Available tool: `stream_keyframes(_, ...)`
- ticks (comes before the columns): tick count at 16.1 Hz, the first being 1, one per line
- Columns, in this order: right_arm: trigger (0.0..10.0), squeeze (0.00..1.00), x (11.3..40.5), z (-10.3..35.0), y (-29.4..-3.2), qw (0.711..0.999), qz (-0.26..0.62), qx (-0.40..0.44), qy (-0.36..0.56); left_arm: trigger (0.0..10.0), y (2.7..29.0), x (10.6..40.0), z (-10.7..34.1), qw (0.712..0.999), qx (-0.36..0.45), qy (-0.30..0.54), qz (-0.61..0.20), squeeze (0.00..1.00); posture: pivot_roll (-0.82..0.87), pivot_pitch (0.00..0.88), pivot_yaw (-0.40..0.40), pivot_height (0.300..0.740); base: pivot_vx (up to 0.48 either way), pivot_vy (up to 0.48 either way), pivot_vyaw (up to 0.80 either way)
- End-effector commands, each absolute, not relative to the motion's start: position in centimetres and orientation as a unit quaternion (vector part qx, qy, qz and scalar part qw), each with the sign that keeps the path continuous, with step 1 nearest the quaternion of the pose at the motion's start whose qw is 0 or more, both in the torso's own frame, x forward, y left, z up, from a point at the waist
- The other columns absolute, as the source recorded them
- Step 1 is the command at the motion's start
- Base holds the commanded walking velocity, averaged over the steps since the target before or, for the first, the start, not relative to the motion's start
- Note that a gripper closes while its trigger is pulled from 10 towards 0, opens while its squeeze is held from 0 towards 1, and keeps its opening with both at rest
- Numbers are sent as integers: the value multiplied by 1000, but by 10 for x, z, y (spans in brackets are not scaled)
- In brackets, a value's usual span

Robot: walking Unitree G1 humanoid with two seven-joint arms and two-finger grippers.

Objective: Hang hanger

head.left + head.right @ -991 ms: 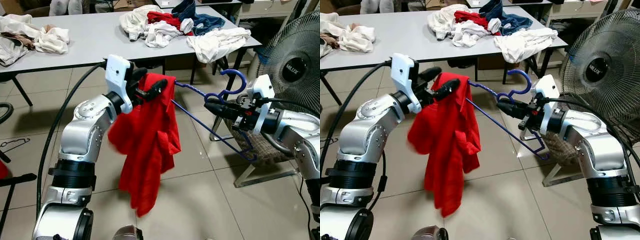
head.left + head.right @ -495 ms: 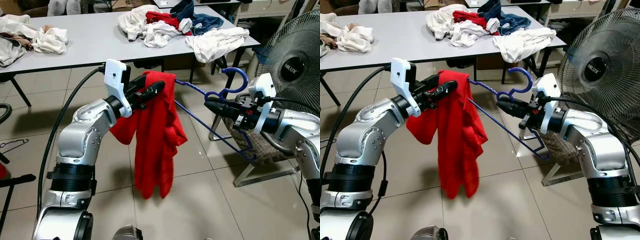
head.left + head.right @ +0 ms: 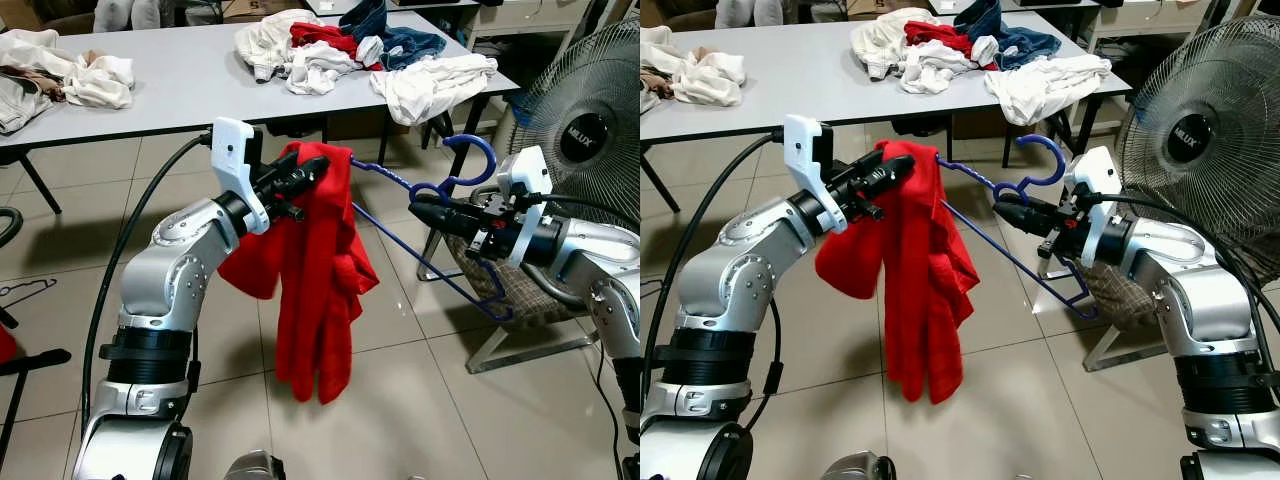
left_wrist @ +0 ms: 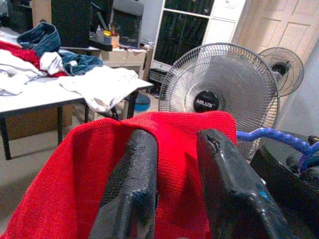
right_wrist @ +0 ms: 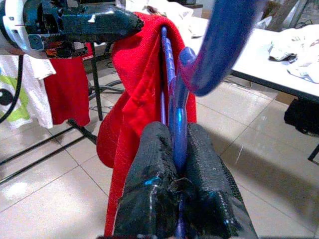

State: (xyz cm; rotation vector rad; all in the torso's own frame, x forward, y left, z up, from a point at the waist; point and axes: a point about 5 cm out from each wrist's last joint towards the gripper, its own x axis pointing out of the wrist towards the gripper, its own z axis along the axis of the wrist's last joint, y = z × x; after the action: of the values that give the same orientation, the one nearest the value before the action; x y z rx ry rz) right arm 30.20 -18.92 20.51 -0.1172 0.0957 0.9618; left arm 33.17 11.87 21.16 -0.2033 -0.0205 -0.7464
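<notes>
Left gripper [image 3: 312, 170] pinching red garment [image 3: 318, 280], right gripper [image 3: 425, 212] clamping blue hanger [image 3: 440, 240]

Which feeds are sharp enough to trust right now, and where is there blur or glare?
Left and right eye views: sharp, evenly lit, faint floor reflections. Left wrist view: fan behind is crisp, near fingers on the red garment soft. Right wrist view: blue hanger hook smeared and out of focus up close, fingers blurry, left gripper beyond clearer.
</notes>
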Motion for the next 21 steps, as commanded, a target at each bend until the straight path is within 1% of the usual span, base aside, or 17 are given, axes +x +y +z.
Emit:
stream_keyframes(1,0,0,301,219,-191,885,461,-60,18,0,120,330,211,923,-106,-6,-371,0,-15,0,45,740,0,0,0)
stream_keyframes(5,0,0,303,220,-191,886,459,-59,13,0,131,334,209,933,-122,-5,-337,0,-12,0,44,740,0,0,0)
stream_keyframes(11,0,0,305,225,-193,891,452,-51,0,0,141,325,200,924,-165,17,-345,0,-7,0,40,740,0,0,0)
stream_keyframes(16,0,0,309,230,-194,896,441,-48,-13,0,142,319,189,922,-163,36,-348,0,-9,0,39,740,0,0,0)
stream_keyframes(18,0,0,311,233,-195,900,433,-46,-20,0,149,318,184,928,-150,45,-338,0,-10,0,38,740,0,0,0)
stream_keyframes(19,0,0,312,234,-197,901,431,-45,-23,0,157,318,182,933,-147,48,-325,0,-9,0,37,740,0,0,0)
stream_keyframes(21,0,0,312,235,-197,902,429,-45,-23,0,161,318,182,935,-145,49,-319,0,-7,0,35,740,0,0,0)
